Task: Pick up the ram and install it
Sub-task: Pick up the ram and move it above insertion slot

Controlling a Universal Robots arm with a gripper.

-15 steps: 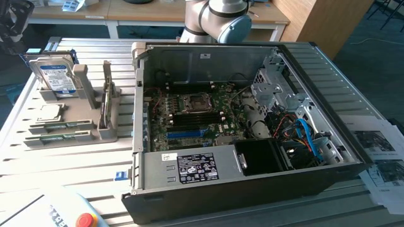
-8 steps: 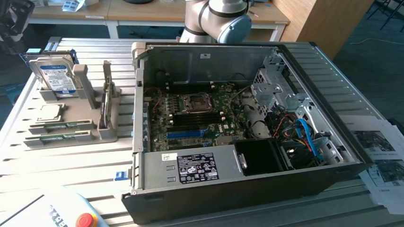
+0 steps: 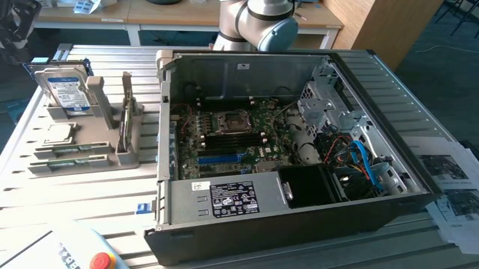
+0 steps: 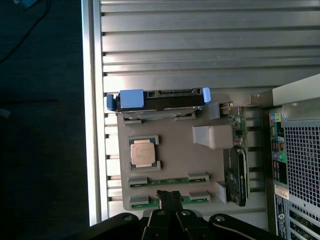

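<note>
Wrist view: I look straight down on a grey holder tray (image 4: 175, 157) that rests on a slatted metal surface (image 4: 175, 30), just beside an open computer case (image 4: 300, 150).
Jaws: my jaws (image 4: 169, 196) are fully closed, tips together, with nothing between them.
Ram: the ram (image 4: 189, 199), a thin green stick, lies flat in the tray's outermost cradle, well below my closed tips. The tips do not touch it. In the exterior view it is the stick (image 3: 71, 163) on the side of the tray farthest from the hard drive.
Other ram stick: the other ram stick (image 4: 167, 178) lies parallel in the next cradle, just beside the first.
Other tray items: a hard drive (image 4: 157, 102) with blue ends stands at the far side of the tray, and a square processor chip (image 4: 144, 152) sits between it and the sticks.
Install site: in the exterior view, a blue slot strip (image 3: 221, 158) shows on the motherboard inside the case, well apart from the tray.
Step in hand: I judge this to be the approach for the pick. Nothing is lifted, and both sticks lie in their cradles.
What the pick calls for: closed tips cannot take the stick. They would need to part just past the board's thin width, straddle its long edges between the grey end clips, and stay clear of the neighbouring stick.
</note>
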